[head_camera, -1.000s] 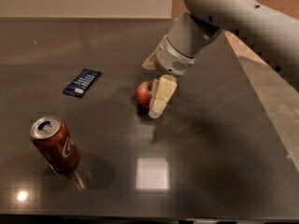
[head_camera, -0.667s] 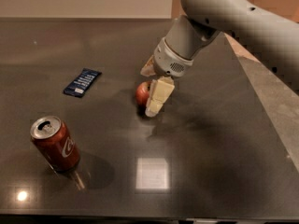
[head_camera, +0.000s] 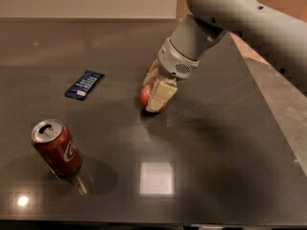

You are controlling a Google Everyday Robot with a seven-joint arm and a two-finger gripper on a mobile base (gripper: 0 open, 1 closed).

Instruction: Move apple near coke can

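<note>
The apple [head_camera: 144,96] is small and red-orange and rests on the dark table [head_camera: 216,143] just right of its middle. My gripper [head_camera: 151,97] reaches down from the upper right and is closing around it. One cream finger [head_camera: 159,94] covers the apple's right side and the other sits behind it. The coke can [head_camera: 56,147], red with a silver top, stands upright at the front left, far from the apple.
A flat dark blue packet [head_camera: 84,84] lies on the table left of the apple, beyond the can. The table's right edge [head_camera: 268,104] runs diagonally under my arm, with a lower grey floor past it.
The gripper has shifted slightly left and down, so its front finger now overlaps the apple instead of standing beside it. The apple and can have not moved.
</note>
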